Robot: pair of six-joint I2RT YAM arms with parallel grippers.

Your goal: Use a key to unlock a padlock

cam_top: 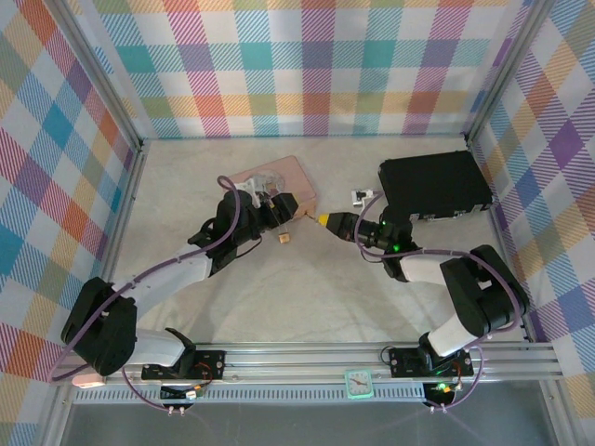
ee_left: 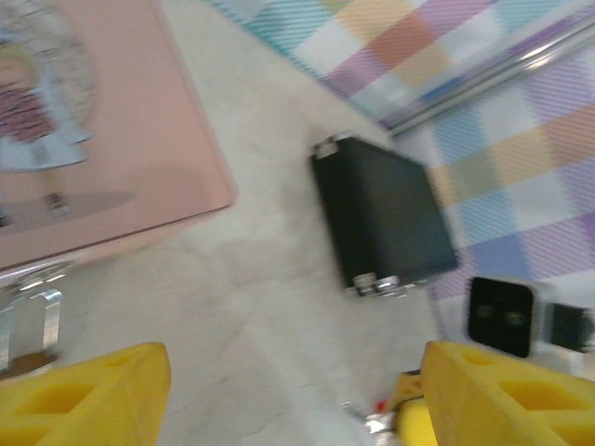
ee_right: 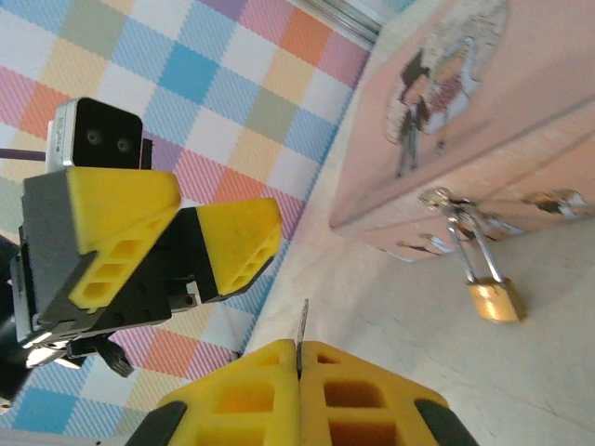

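The key (ee_right: 303,321) was clamped in the closed right gripper (ee_right: 298,358), the left gripper (ee_left: 288,409) was spread wide, and the padlock (ee_right: 495,301) was hung from the hasp (ee_right: 444,200) of the pink tin (ee_right: 483,111), laid on the surface (ee_right: 390,316)

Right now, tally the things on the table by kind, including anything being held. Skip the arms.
pink tin: 1
padlock: 1
key, pinched in the right end effector: 1
black box: 1
Total: 4
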